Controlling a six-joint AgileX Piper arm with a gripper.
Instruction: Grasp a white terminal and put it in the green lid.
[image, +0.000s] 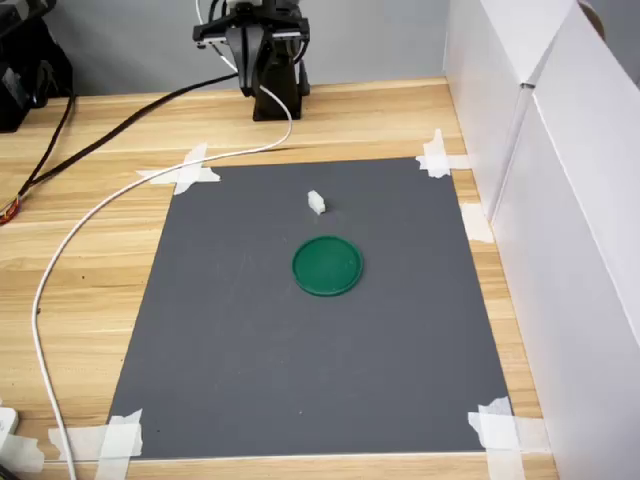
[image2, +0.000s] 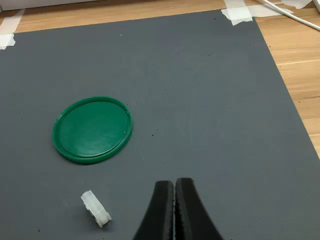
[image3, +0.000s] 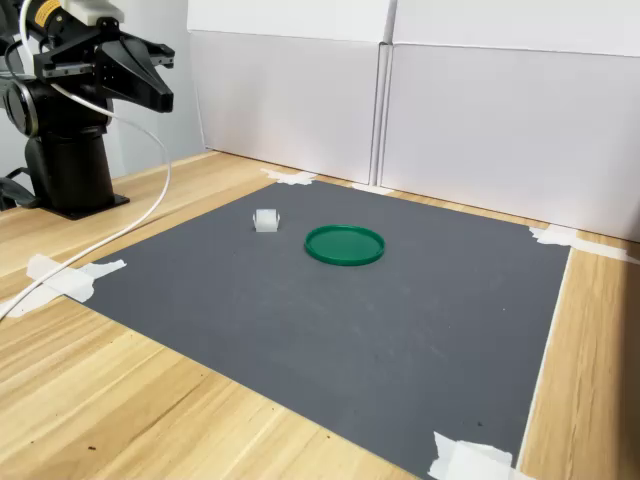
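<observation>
Wood makes up the table (image: 90, 250), and a dark gray mat (image: 300, 360) is taped flat on it. On the mat lies the white terminal (image2: 95, 208), bare and alone. In the wrist view it sits beside the gripper (image2: 174, 195), off to the side of the black tips and not between them. The jaws are pressed together with nothing in them. The small block lies on its side, and in the wrist view its long side runs slanted across the picture. Near it, but not touching, lies the green lid (image: 327, 265), flat with its rim up. White tape (image: 440, 158) holds the mat's corners. A white cable (image: 60, 260) curls over the wood. White walls (image3: 500, 120) stand along the mat's far edge in the second exterior view.
</observation>
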